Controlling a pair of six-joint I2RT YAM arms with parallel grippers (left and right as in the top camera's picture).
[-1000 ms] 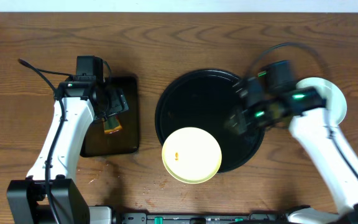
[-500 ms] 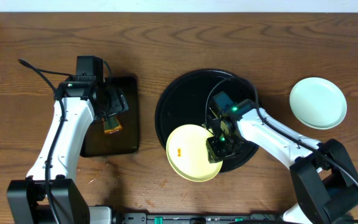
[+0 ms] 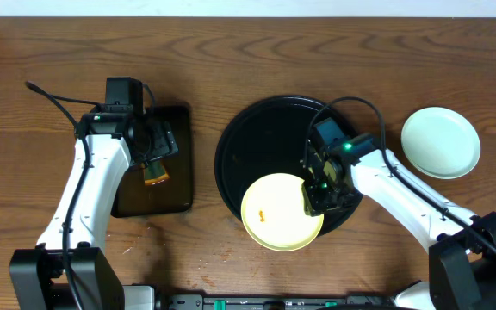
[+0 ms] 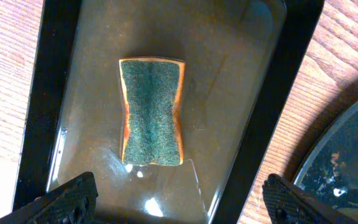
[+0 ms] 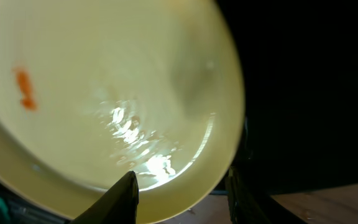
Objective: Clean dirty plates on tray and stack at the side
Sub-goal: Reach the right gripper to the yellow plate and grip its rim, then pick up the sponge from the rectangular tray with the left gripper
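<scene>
The plates in sight number two. Overhead, the yellow plate (image 3: 278,215), marked with a small orange stain (image 3: 264,214), lies at the front of the round tray (image 3: 261,138), and its near part reaches out past the tray's rim over the table (image 3: 257,52). The pale blue plate (image 3: 440,142) sits alone on the table to the right of the round tray, apart from it. The right fingers (image 3: 317,200) are at the yellow plate's right edge, over the tray. On the other side, the left fingers (image 3: 155,157) hang over a black rectangular tray (image 3: 175,194), which lies beside the round one without touching it and carries a sponge (image 3: 154,176).

From the left wrist, the sponge lies green side up with orange edges, in a shallow film of liquid. Both fingers stand spread wide at the bottom corners, holding nothing, short of the sponge. A speckled arc of the round tray shows at lower right.

From the right wrist, the yellow plate fills most of the view, wet and glossy, with the stain at upper left and the round tray dark beyond its edge. The fingers stand about half closed and straddle the plate's rim, one on its inner face, the other outside its edge
</scene>
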